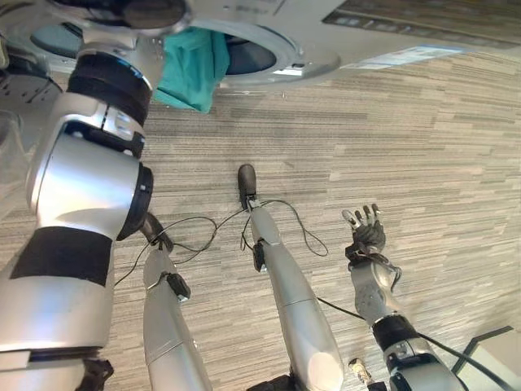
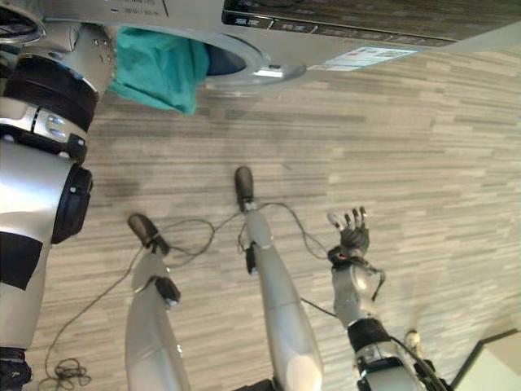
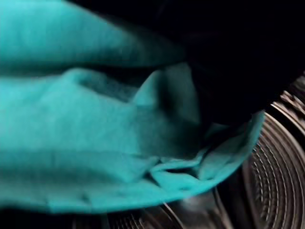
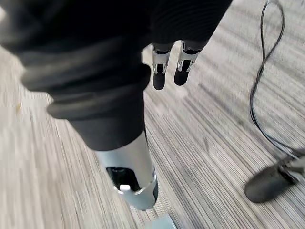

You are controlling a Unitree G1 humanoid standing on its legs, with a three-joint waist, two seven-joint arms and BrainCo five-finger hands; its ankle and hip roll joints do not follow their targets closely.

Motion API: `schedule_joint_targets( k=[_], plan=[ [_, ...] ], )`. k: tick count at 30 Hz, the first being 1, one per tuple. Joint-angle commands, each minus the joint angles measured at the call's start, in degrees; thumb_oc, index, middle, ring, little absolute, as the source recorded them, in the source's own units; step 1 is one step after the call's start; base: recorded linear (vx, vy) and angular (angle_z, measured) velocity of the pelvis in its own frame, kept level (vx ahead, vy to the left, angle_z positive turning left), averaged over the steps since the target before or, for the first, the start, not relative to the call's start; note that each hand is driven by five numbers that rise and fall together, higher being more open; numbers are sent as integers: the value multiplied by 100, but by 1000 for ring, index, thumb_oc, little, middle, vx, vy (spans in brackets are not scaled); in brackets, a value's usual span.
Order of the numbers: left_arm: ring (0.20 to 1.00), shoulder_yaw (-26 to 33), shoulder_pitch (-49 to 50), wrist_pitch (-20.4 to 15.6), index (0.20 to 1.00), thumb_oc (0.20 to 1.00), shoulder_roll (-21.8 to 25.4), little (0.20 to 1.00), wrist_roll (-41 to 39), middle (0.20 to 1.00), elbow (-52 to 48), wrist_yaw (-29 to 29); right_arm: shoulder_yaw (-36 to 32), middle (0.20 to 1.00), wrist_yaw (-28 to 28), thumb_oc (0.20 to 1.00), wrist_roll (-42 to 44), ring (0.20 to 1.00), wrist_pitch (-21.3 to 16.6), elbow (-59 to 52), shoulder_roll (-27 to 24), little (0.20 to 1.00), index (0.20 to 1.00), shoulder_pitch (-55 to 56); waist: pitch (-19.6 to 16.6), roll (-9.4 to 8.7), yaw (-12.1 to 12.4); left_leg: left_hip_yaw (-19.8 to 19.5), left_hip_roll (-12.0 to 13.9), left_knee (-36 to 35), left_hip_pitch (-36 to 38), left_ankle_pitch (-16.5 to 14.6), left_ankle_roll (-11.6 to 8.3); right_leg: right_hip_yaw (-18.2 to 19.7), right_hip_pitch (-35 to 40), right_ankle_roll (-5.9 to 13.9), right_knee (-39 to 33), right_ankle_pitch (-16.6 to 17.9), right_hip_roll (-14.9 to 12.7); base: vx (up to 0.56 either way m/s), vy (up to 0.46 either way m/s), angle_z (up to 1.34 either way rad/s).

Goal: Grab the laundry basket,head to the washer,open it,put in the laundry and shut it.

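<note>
The left arm reaches up into the round opening of the washer [image 2: 269,49], where one teal cloth [image 2: 159,69] hangs over the lower rim, part inside the drum. The left hand's fingers are hidden; their state cannot be told. The right hand [image 1: 366,236] hangs low over the floor [image 1: 423,147], fingers straight, empty, well apart from the cloth.

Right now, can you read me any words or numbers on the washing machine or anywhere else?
Dark control panel on the washer: light marks, too blurred to read.
White label under that panel: print too small to read.
Teal cloth and floor: no writing on them.
So there is nothing I can quote.
</note>
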Motion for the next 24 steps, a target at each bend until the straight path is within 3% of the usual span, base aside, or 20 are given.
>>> schedule_joint_targets(
  k=[1,3,4,6,7,8,10,13,14,15,18,19,20,22,23,24],
  plan=[
    [529,-98,118,-246,529,529,8,529,1065,529,-746,-286,-14,1000,261,1000,-121,1000,38,-97,-342,1000,1000,900,-661,325,-20,-430,169,21,284,-678,-189,180,85,902,131,-768,-466,-6,-11,8],
    [1000,-326,193,-67,1000,1000,-26,1000,1586,1000,-747,-356,-26,1000,325,1000,-111,1000,26,-92,-354,1000,1000,912,-667,318,-23,-442,146,-28,287,-632,-185,164,93,891,103,-737,-475,-13,-12,12],
    [1000,-744,140,269,1000,1000,-10,1000,2159,1000,-461,-740,-87,1000,391,1000,-73,1000,21,-33,-411,1000,1000,863,-668,331,-17,-459,126,-58,280,-599,-181,158,97,881,74,-713,-482,-15,-6,17],
    [1000,-2228,15,902,1000,1000,397,1000,4275,1000,-153,-1582,-305,1000,676,1000,-67,1000,223,67,-563,1000,1000,890,-696,417,83,-426,87,-153,278,-516,-166,153,113,901,49,-678,-502,-2,22,15],
    [1000,-2560,-33,1026,1000,1000,450,1000,4867,1000,-47,-1805,-339,1000,756,1000,-88,1000,327,138,-571,1000,1000,886,-708,431,113,-425,91,-186,291,-507,-165,151,122,912,41,-679,-505,7,24,11],
    [1000,-2564,-39,1025,1000,1000,446,1000,4873,1000,-42,-1807,-342,1000,759,1000,-87,1000,328,141,-566,1000,1000,883,-704,425,116,-423,91,-187,295,-507,-165,152,124,912,42,-680,-505,15,0,9],
    [1000,-3015,57,1321,1000,1000,417,1000,6167,1000,-8,-1789,-286,1000,841,1000,-6,1000,456,197,-541,1000,1000,897,-709,409,169,-452,110,-243,294,-487,-162,144,131,918,53,-699,-502,9,-13,8],
    [1000,-3049,370,1635,1000,1000,89,1000,7385,1000,219,-1835,-123,1000,880,1000,40,1000,420,272,-565,1000,1000,745,-673,339,206,-476,133,-316,321,-476,-185,114,128,910,71,-738,-500,2,-6,8],
    [1000,-3042,378,1641,1000,1000,88,1000,7395,1000,214,-1837,-122,1000,881,1000,41,1000,419,274,-567,1000,1000,749,-677,343,206,-477,134,-317,322,-476,-186,114,129,909,71,-739,-500,13,-5,11],
    [1000,-2709,1011,1725,1000,1000,-69,1000,7727,1000,-167,-2020,-144,1000,845,1000,-68,1000,404,134,-594,1000,1000,770,-640,303,262,-503,136,-354,349,-480,-199,86,159,901,97,-792,-501,16,-7,7],
    [1000,-2283,1415,1698,1000,1000,-149,1000,7618,1000,-312,-1800,-114,1000,837,1000,-238,1000,413,93,-604,1000,1000,845,-634,302,309,-516,125,-370,384,-463,-208,45,209,888,100,-823,-503,-14,10,2],
    [1000,-2042,1672,1645,1000,1000,-148,1000,7621,1000,-407,-1505,-55,1000,869,1000,-320,1000,330,93,-627,1000,1000,797,-618,264,319,-522,72,-433,351,-292,-182,11,181,843,69,-703,-549,1,39,4],
    [1000,-2037,1684,1645,1000,1000,-147,1000,7620,1000,-408,-1506,-48,1000,869,1000,-320,1000,330,98,-630,1000,1000,802,-640,295,341,-538,111,-454,435,-425,-212,20,248,889,83,-831,-514,4,37,4],
    [1000,-1696,2089,1635,1000,1000,-181,1000,7486,1000,-521,-1186,17,1000,839,1000,-402,1000,220,188,-596,1000,1000,673,-616,307,406,-539,102,-512,489,-390,-220,-2,289,885,85,-839,-534,6,19,2],
    [1000,-1530,2341,1640,1000,1000,-210,1000,7444,1000,-669,-1051,39,1000,808,1000,-452,1000,181,214,-576,1000,1000,596,-574,287,426,-529,55,-520,432,-244,-190,-21,253,838,64,-719,-575,0,0,0],
    [1000,-1524,2355,1642,1000,1000,-208,1000,7444,1000,-674,-1054,48,1000,807,1000,-453,1000,180,219,-579,1000,1000,601,-597,316,446,-544,92,-541,517,-376,-221,-11,322,884,77,-847,-541,-45,19,1]
  ],
)
